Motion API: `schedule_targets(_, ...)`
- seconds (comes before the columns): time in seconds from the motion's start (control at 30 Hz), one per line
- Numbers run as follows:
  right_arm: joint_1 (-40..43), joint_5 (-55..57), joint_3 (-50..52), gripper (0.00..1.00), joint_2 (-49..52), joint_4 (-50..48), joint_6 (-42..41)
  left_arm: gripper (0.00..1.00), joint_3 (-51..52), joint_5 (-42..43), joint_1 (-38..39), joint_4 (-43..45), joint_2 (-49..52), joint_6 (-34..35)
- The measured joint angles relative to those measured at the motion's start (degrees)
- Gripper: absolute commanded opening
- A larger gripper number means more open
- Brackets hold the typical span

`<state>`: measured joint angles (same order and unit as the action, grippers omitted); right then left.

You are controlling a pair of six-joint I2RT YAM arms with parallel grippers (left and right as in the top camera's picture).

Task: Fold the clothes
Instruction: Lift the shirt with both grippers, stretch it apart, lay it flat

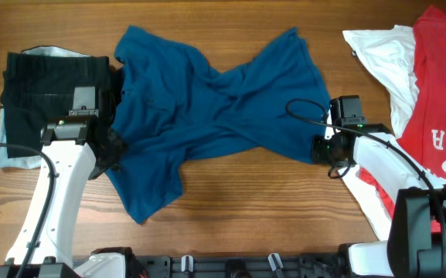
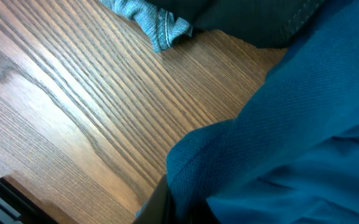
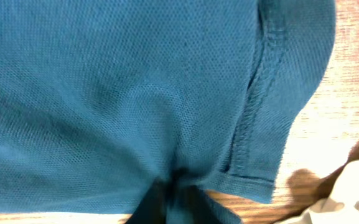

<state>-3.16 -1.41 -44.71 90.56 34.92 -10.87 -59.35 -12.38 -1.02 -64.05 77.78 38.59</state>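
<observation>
A teal blue shirt (image 1: 207, 116) lies crumpled and twisted across the middle of the wooden table. My left gripper (image 1: 114, 150) is shut on its left edge; in the left wrist view the teal cloth (image 2: 291, 137) is bunched between the jaws (image 2: 185, 208). My right gripper (image 1: 321, 148) is shut on the shirt's right edge near a stitched hem (image 3: 254, 118), with the fabric pinched into the jaws (image 3: 176, 186).
A folded black garment (image 1: 49, 85) lies on a pale blue cloth (image 1: 2, 154) at the left. A white garment (image 1: 381, 58) and a red garment (image 1: 439, 100) lie at the right. A pale blue cloth corner (image 2: 157, 22) shows in the left wrist view.
</observation>
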Motion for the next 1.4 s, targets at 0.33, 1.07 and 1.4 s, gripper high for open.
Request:
schedule_targets(0.33,0.0,-1.88,-0.07,0.04,-0.2,9.09,-1.84,0.04,0.0,0.0,0.0,-0.02,0.0,-0.5)
schedule_targets(1.07,4.98,3.93,-54.6,0.04,-29.09,47.87,-4.0,0.04,-32.02,3.89,-9.16,-10.54,-21.77,-16.46)
schedule_targets(1.4,9.38,7.96,-66.51,0.04,-28.5,51.04,-3.76,0.04,-45.9,6.86,-9.66,-15.06,-22.14,-16.87)
